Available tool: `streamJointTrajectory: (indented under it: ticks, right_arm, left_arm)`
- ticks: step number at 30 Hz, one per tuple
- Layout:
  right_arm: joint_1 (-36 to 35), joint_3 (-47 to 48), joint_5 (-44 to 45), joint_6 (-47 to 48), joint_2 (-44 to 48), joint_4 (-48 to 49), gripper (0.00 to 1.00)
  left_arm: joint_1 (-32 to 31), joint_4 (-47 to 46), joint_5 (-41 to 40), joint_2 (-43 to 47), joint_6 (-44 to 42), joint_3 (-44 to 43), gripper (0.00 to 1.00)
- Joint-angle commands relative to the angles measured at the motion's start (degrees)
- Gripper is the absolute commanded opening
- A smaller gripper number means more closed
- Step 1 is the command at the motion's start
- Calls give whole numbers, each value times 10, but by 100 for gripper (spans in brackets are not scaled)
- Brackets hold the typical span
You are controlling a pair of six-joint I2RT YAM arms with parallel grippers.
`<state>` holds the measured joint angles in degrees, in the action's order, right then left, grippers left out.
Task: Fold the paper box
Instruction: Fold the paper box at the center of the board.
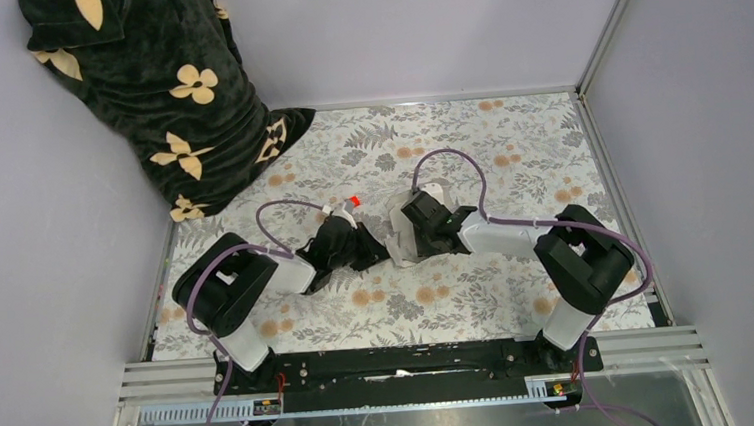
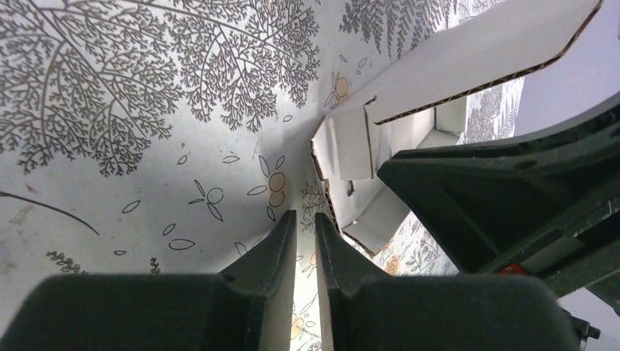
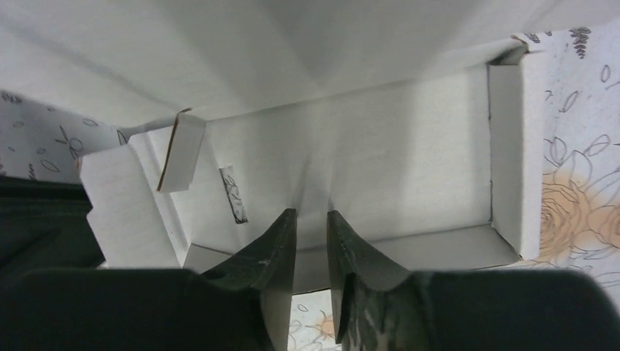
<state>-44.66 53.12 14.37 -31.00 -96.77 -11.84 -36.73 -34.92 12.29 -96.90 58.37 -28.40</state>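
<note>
The paper box (image 1: pixel 395 222) is white cardboard, partly folded, lying mid-table between my two grippers. In the right wrist view the paper box (image 3: pixel 395 161) shows its floor, low side walls and loose flaps at the left. My right gripper (image 3: pixel 311 212) points down into it, jaws a narrow gap apart with nothing pinched. In the left wrist view a raised flap of the paper box (image 2: pixel 468 51) stands right of my left gripper (image 2: pixel 303 213). Its jaws are slightly apart and only tablecloth shows between them. From above, the left gripper (image 1: pixel 373 245) sits against the box's left side and the right gripper (image 1: pixel 412 233) over it.
A dark cloth with cream flowers (image 1: pixel 164 88) is heaped in the back left corner. A small red piece (image 1: pixel 354 201) lies just behind the left gripper. Grey walls and a metal rail (image 1: pixel 601 32) bound the floral tablecloth (image 1: pixel 509 144).
</note>
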Motion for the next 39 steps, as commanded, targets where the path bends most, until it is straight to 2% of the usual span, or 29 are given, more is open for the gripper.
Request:
streamJointTrajectory:
  ticks: [1,10,14,22,31,39]
  right_arm:
    - [2,-12,13,34,58,-3,34]
    - [2,33,44,87,126,-50,50]
    - [12,23,93,95,127,-68,52]
    - [118,-62,8,152,153,14,57]
    - [130,-62,0,193,103,32,61]
    - [131,-47,9,179,60,27,64]
  left_arm:
    - [0,59,-39,13,-21,-30,22]
    - [22,101,-38,-15,-41,-65,24]
    - [29,98,-35,-7,-42,-57,24]
    - [44,111,-25,29,-53,-29,26]
    - [52,112,-13,46,-58,-11,27]
    - [57,110,-7,53,-58,-3,27]
